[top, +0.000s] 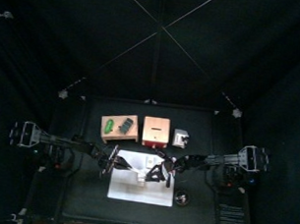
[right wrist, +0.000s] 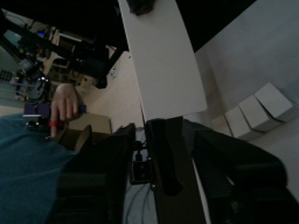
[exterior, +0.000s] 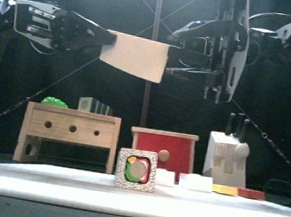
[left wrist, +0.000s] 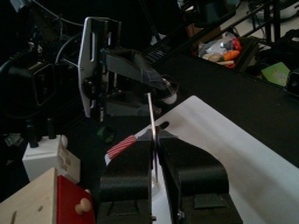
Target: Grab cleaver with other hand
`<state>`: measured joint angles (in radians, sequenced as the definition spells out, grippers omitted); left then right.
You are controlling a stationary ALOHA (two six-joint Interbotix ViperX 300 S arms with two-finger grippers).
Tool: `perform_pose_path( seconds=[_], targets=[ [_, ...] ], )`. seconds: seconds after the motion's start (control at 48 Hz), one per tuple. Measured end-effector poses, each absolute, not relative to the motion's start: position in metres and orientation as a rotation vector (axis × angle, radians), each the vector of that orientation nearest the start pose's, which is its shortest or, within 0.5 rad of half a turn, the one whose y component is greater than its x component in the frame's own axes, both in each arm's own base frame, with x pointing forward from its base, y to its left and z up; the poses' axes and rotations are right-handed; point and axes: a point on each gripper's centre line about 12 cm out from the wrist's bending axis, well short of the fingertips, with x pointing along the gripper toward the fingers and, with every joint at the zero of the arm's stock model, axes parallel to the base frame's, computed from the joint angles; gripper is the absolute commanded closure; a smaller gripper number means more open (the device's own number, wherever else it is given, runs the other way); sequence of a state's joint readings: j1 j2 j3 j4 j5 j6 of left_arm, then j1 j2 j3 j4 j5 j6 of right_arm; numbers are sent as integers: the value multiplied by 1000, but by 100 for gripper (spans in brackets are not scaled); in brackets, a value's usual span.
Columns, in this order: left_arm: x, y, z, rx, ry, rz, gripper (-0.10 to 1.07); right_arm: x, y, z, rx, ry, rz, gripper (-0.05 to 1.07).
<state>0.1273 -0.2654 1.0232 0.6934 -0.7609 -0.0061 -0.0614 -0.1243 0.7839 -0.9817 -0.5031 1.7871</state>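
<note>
The cleaver (exterior: 139, 57), with a broad pale blade, hangs in the air high above the table's middle. My left gripper (exterior: 106, 39) comes in from the left and is shut on the blade's end. The left wrist view shows the blade (left wrist: 152, 131) edge-on between its jaws. My right gripper (exterior: 195, 65) comes in from the right and is closed around the dark handle (right wrist: 162, 153), with the blade (right wrist: 158, 52) reaching away from it. In the top view both grippers meet over the white mat, left (top: 117, 160) and right (top: 167, 167).
On the table behind stand a wooden box with holes (exterior: 69, 131) topped by a green item, a red-fronted box (exterior: 164, 146) and a white knife block (exterior: 226, 156). A small picture card (exterior: 136, 170) stands on the white mat (exterior: 44, 180). Black curtains surround the table.
</note>
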Motion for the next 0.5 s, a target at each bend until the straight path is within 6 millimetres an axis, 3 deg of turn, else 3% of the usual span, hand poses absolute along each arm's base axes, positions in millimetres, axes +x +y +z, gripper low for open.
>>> perform_pose_path(
  seconds=[0.104,0.5],
  targets=[
    [305,-13,211,482,36,-346,54,357,20,214,910,476,125,6],
    [300,-3,204,344,66,-240,54,336,-2,221,783,485,-140,6]
  ],
)
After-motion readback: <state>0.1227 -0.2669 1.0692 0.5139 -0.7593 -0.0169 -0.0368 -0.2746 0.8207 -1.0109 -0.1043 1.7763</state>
